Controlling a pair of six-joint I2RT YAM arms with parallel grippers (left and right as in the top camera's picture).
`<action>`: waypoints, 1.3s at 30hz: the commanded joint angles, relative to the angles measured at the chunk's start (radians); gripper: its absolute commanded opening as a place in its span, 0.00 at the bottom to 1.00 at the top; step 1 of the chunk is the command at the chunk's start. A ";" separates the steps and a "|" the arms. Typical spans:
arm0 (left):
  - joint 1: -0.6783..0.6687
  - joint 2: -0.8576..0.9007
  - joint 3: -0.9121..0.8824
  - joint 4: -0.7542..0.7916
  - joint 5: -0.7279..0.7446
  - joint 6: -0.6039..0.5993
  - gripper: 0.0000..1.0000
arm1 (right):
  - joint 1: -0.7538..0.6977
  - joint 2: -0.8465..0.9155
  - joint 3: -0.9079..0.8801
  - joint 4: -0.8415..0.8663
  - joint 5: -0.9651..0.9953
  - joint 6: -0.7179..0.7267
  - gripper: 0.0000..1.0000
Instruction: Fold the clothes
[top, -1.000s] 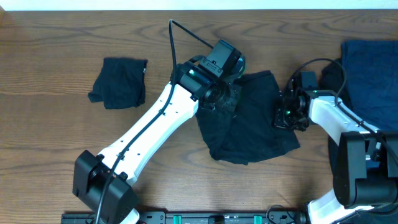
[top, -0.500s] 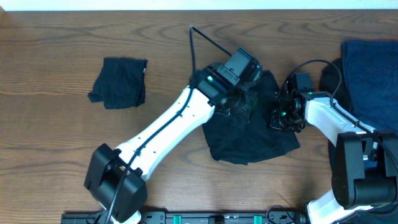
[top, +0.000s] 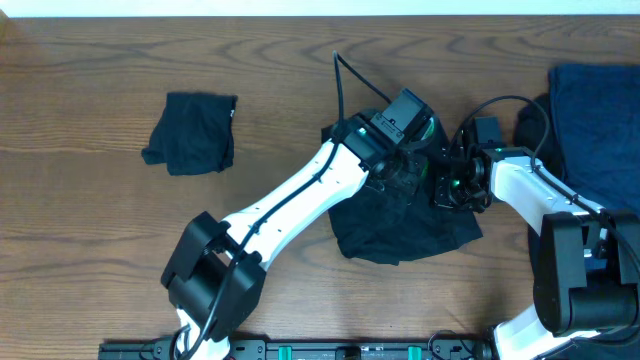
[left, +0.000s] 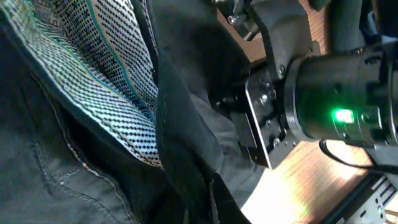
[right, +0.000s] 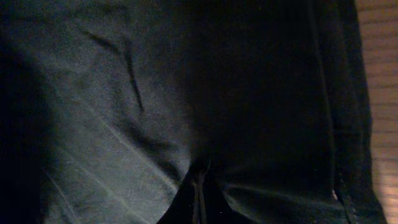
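The large black garment (top: 400, 225) lies crumpled on the table right of centre. My left gripper (top: 410, 168) reaches across over its upper part and is shut on a fold of it. In the left wrist view the cloth (left: 180, 124) hangs in a ridge, showing a pale patterned inner edge (left: 106, 81), with my left gripper (left: 208, 200) pinched on the dark fold. My right gripper (top: 447, 188) is at the garment's right edge, close beside the left one. In the right wrist view dark cloth (right: 155, 93) fills the frame and my right gripper (right: 199, 193) is shut on it.
A small folded black garment (top: 190, 132) lies at the left of the wooden table (top: 100, 250). A navy-blue cloth (top: 595, 120) lies at the far right behind the right arm. The right arm's body with a green light (left: 339, 115) is close to my left wrist.
My left arm has swung to the right, carrying the garment's upper fold toward the right gripper. The right gripper has shifted slightly left.
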 joint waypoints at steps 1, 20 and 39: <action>-0.017 0.008 0.030 0.020 0.017 -0.030 0.06 | 0.013 0.018 -0.028 0.002 0.023 -0.017 0.01; -0.060 -0.008 0.031 0.147 0.016 -0.015 0.62 | -0.097 -0.115 0.227 -0.296 0.195 0.024 0.28; 0.062 -0.014 0.013 -0.005 -0.231 0.018 0.56 | -0.121 -0.343 0.236 -0.428 -0.150 -0.115 0.01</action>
